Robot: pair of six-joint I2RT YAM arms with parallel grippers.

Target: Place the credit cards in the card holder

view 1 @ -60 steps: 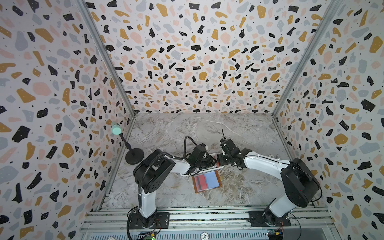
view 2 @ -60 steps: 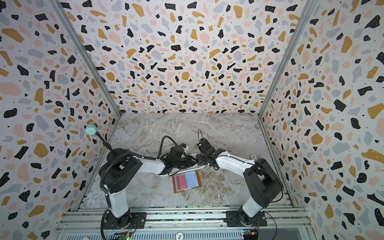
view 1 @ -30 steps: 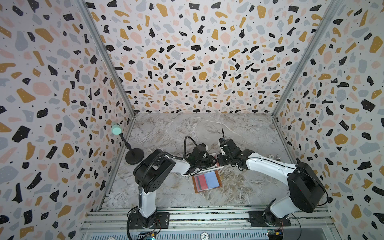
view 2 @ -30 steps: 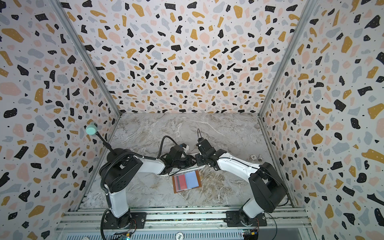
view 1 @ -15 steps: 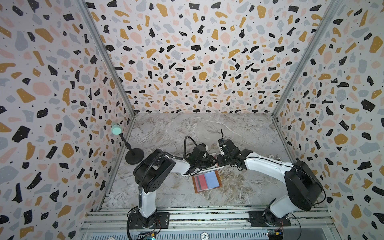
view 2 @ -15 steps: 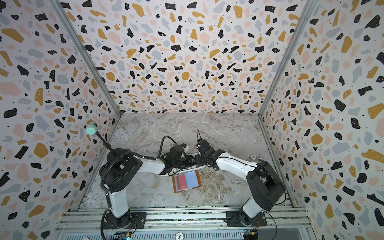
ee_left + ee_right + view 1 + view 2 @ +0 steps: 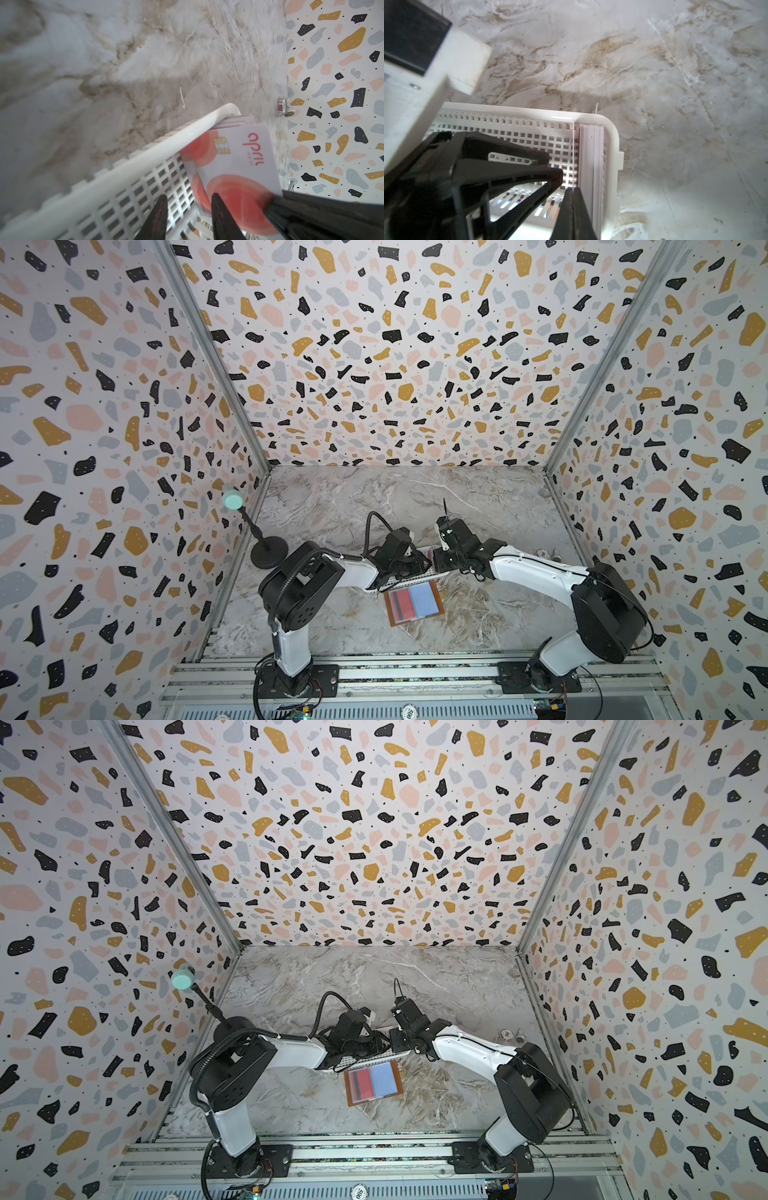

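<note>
Whitish-pink credit card [image 7: 239,158] stands clamped between the right gripper [image 7: 573,191] jaws.

left pincer [image 7: 188,196]: jaws apart, apparently halfway, angled down | right pincer [image 7: 572,190]: jaws pressed together, angled down

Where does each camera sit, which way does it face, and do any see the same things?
Top views: high above the arms' bases, looking down; left arm and right arm whole, open card holder between them.
Left wrist: on the left arm, looking past the open left pincer at a credit card in the white basket.
Right wrist: on the right arm, looking along the right pincer, shut on that card.
Shared: both wrist views show basket, card and both pincers.
</note>
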